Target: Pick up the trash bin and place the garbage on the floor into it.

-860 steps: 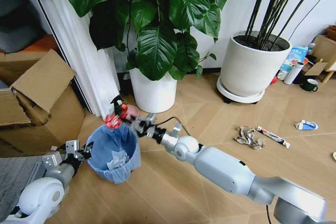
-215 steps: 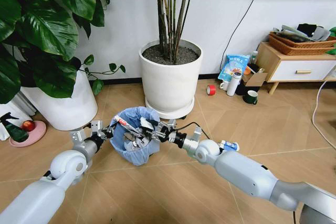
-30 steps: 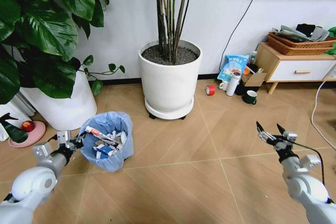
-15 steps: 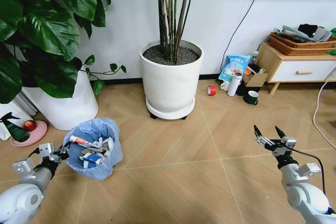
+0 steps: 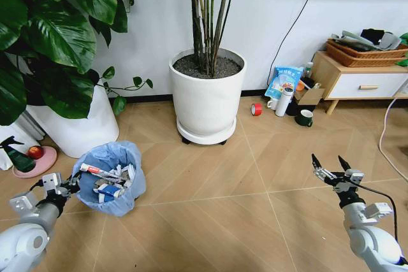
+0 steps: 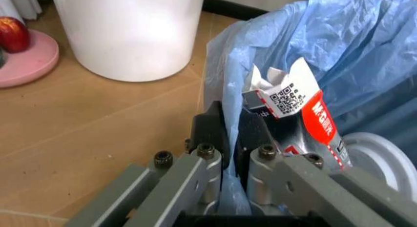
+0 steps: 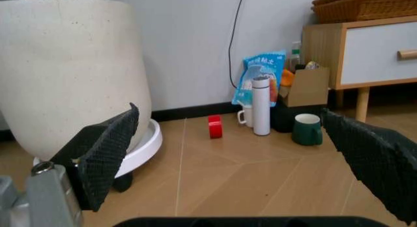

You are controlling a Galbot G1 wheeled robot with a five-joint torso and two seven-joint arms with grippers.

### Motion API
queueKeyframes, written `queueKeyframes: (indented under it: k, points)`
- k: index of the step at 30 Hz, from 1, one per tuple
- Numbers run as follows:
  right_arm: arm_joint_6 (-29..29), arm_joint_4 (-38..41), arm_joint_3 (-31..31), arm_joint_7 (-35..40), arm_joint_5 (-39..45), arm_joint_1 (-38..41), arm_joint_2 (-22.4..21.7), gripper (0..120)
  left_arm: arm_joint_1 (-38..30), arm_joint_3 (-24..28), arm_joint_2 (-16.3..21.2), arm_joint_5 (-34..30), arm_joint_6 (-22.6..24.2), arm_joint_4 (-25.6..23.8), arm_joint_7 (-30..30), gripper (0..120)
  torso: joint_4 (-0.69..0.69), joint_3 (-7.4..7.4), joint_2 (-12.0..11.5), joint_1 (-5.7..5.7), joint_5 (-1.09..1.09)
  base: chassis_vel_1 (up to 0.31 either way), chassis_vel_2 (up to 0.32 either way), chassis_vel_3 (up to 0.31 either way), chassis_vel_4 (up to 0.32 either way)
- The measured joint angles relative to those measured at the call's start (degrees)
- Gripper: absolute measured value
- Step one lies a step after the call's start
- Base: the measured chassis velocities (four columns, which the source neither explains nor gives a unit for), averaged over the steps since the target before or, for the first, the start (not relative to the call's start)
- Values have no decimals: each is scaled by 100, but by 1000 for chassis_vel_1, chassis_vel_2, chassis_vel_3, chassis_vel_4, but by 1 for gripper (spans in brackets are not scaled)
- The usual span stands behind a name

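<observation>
Closest in, the left end effector (image 5: pixel 56 188) is clamped on the blue-bagged rim of the small round trash bin (image 5: pixel 109 186), stuffed with wrappers. Right end effector (image 5: pixel 331 169) hangs wide open. Tan chevron floor (image 5: pixel 217 176) beyond looks litter-free, so probably just setting the bin down remains.

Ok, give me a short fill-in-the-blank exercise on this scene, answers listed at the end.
1. The left gripper is shut on the rim of the ____.
2. The trash bin is lined with a light ____ bag.
3. The right gripper holds nothing; its fingers are ____.
4. The red tape roll lies on the ____.

Answers: trash bin; blue; open; floor
</observation>
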Motion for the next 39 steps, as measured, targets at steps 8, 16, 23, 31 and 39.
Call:
queueKeyframes:
  k: [8,16,23,31,39]
  points:
    - [0,-9,-15,-1,-26,9,7,100,-56,63,32,-12,3,9,-10,0,0,0,0,0,1,47,-60,-64,60]
    - [0,-16,-22,-2,-25,18,2,100,-121,64,141,-86,9,119,-16,0,0,0,0,0,0,36,-34,-26,36]
    - [-1,-27,-36,0,-11,33,-26,100,-170,76,198,-139,19,160,-28,0,0,0,0,0,0,49,-43,-44,39]
    - [-1,-37,-45,-2,4,29,-51,100,-191,76,188,-156,20,190,-32,0,1,0,0,0,0,23,-21,-31,18]
    - [-3,-28,-44,-6,26,12,-63,100,-222,81,185,-178,28,168,-72,0,0,0,0,0,0,55,-58,-52,45]
